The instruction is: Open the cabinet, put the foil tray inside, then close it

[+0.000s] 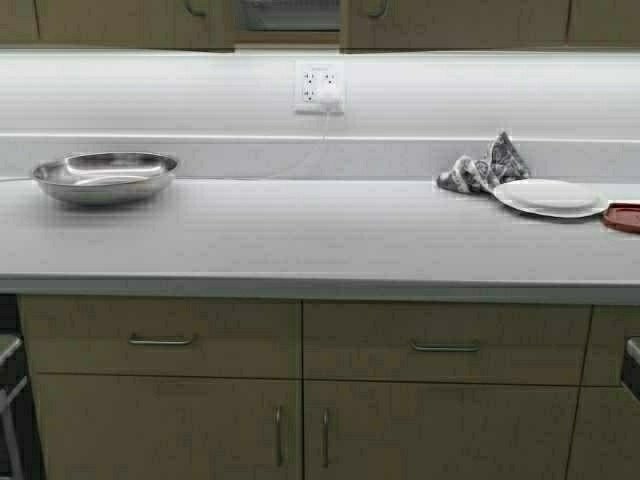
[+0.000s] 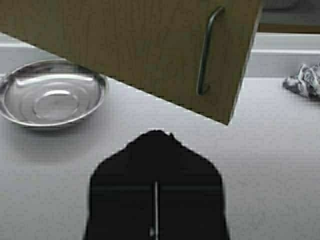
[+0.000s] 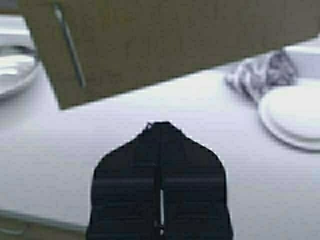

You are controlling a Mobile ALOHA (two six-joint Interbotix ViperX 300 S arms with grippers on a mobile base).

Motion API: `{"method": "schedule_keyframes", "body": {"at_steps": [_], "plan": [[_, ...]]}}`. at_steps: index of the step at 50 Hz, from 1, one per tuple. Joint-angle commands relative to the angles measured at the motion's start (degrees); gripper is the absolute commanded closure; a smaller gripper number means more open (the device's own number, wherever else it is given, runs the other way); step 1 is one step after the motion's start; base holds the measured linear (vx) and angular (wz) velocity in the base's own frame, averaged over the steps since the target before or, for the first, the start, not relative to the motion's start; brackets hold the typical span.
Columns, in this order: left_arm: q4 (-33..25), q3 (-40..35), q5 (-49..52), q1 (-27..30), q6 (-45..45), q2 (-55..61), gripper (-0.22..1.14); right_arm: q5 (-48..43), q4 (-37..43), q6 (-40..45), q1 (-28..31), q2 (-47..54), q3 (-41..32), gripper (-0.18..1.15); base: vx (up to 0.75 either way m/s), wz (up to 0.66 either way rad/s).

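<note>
The olive-tan cabinet [image 2: 150, 45] was shown with a slim silver handle [image 2: 207, 50]; both the left gripper [image 2: 156, 137] and the right gripper [image 3: 160, 127] were clenched shut, nothing grasped. No writing could be read.

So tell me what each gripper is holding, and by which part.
Nothing is held. The left gripper and right gripper are both shut on nothing, above the countertop.

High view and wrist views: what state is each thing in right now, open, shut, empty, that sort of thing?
steel bowl: upright, empty.
white plate: lying flat.
cloth: crumpled beside the white plate.
plug: plugged in.
lower drawers: shut.
cabinet: open.
foil tray: not in view.
left gripper: shut, empty.
right gripper: shut, empty.
</note>
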Motion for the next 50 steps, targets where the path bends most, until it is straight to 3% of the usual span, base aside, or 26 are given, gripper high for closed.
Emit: {"method": "schedule_keyframes", "body": {"at_steps": [1, 25, 50], "plan": [[0.09, -0.44, -0.53, -0.44, 0.09, -0.70, 0.87, -0.53, 0.18, 0.18, 2.11, -1.23, 0.09, 0.90, 0.06, 0.02], [-0.09, 0.62, -1.23, -1.93, -0.26, -0.70, 0.87, -0.53, 0.35, -0.09, 3.43, -3.43, 1.49, 0.90, 0.10, 0.00], [-0.44, -7.47, -5.98, -2.46, -1.23, 10.46, 0.87, -1.05, 0.09, -0.26, 3.43, -2.55, 2.72, 0.90, 0.08, 0.02]]}}
